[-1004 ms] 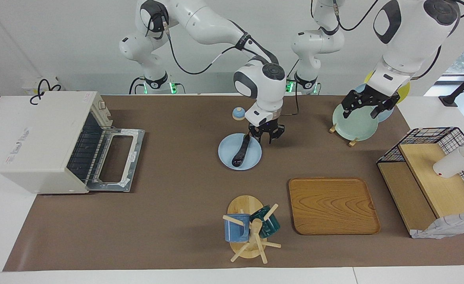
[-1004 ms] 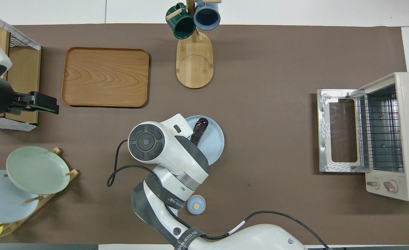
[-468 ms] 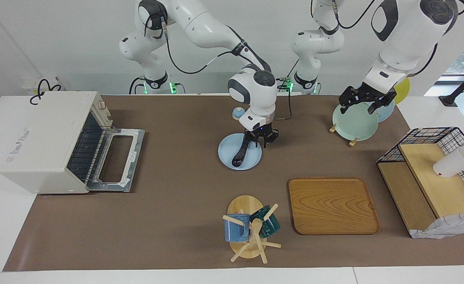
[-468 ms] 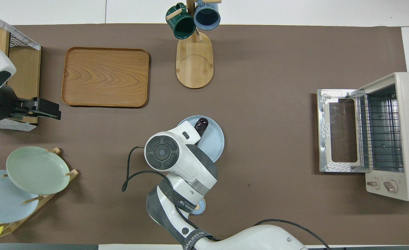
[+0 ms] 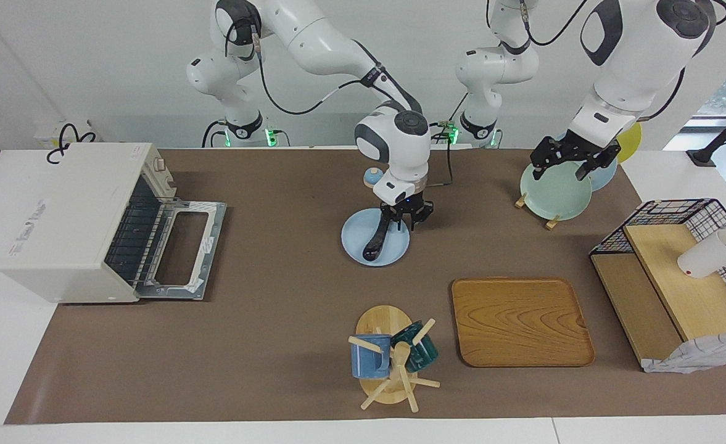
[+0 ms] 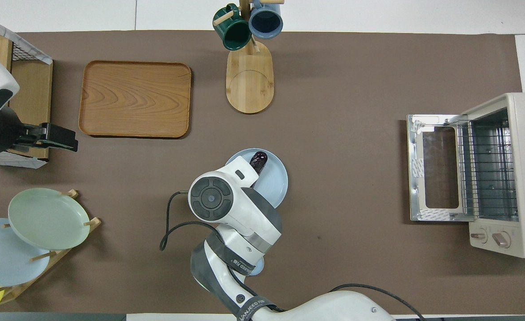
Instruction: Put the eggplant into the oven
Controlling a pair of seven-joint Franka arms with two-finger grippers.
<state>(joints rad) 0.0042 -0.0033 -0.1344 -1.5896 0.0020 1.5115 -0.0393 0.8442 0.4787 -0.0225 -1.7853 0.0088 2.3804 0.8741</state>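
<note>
Shifted over the blue plate (image 5: 393,250) — right gripper (image 5: 406,219), fingers unclear; eggplant (image 5: 377,238) lies in it; left gripper (image 5: 561,165) open.

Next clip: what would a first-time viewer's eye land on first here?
Mid-table, the right gripper sits low over the stem end of the dark eggplant, which lies on a pale blue plate. At the right arm's end of the table, the cream oven stands with its door dropped open and wire rack showing. The left gripper waits, jaws open, near the edge of the wooden basket.
</note>
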